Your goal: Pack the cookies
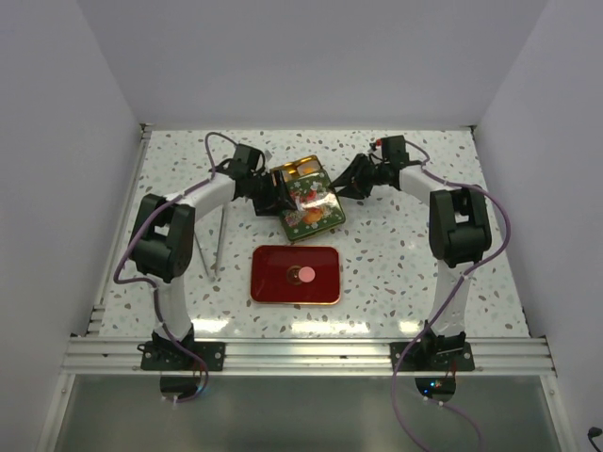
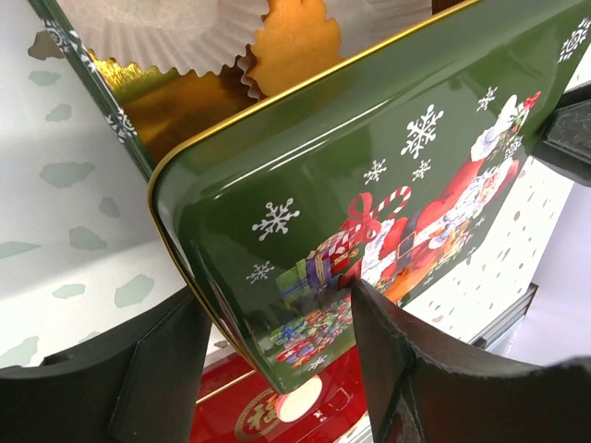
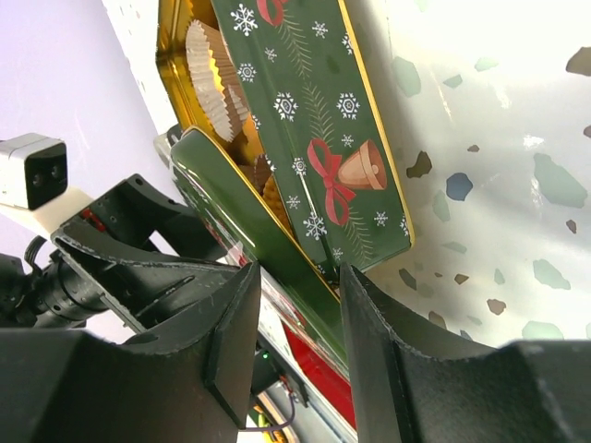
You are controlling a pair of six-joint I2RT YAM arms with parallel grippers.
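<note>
A green Christmas tin (image 1: 294,172) stands open at the back middle, with white paper cups (image 2: 166,28) and an orange-brown piece (image 2: 295,41) inside. Its Santa lid (image 1: 311,209) lies askew and tilted over it. My left gripper (image 1: 271,195) is at the lid's left corner, and its jaws are part open around that corner (image 2: 277,300). My right gripper (image 1: 341,186) is closed on the lid's right edge (image 3: 297,272), beside the tin's wall (image 3: 332,138). A pink cookie (image 1: 307,275) lies on a red tray (image 1: 273,273) nearer the arms, and it also shows under the lid (image 2: 300,399).
A thin grey rod (image 1: 221,235) stands left of the red tray. An aluminium rail (image 1: 301,356) runs along the near edge. White walls close the left, right and back. The right gripper's dark body (image 2: 563,138) sits just past the lid.
</note>
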